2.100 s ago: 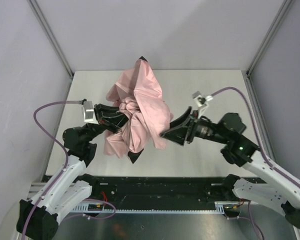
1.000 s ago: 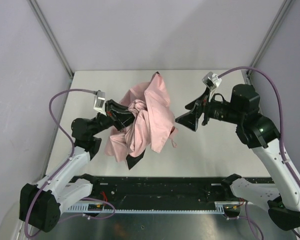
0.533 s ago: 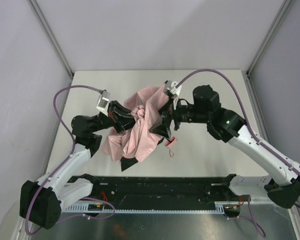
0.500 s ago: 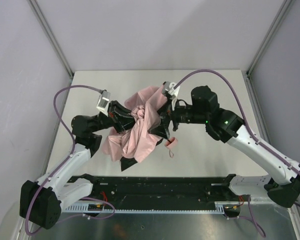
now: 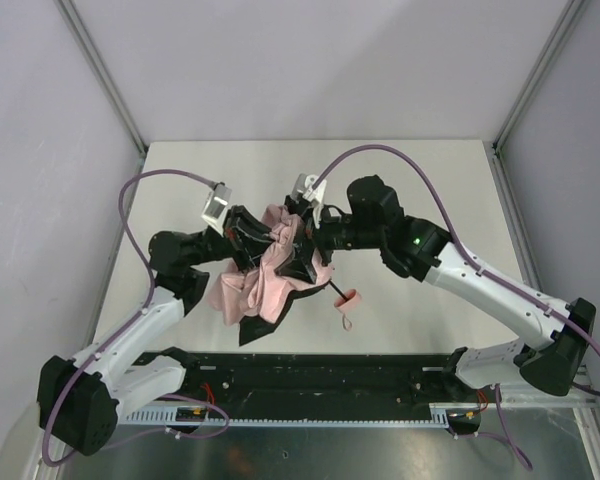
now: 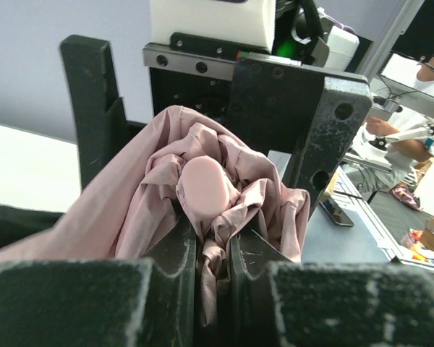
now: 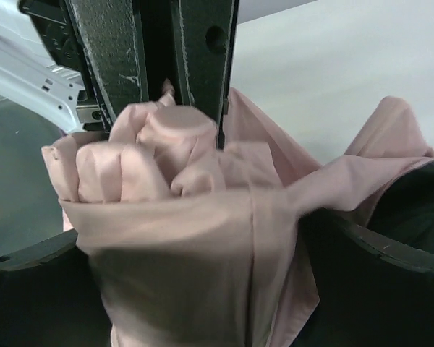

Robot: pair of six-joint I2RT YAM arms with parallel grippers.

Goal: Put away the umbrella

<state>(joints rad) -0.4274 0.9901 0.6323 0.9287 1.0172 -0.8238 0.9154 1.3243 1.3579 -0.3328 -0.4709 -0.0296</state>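
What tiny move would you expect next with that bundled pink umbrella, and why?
Probably the right claw squeezes and slides along the umbrella toward its handle. The fabric is bunched between both claws, the left claw is pinched on it near the tip, and loose folds spill toward the table.
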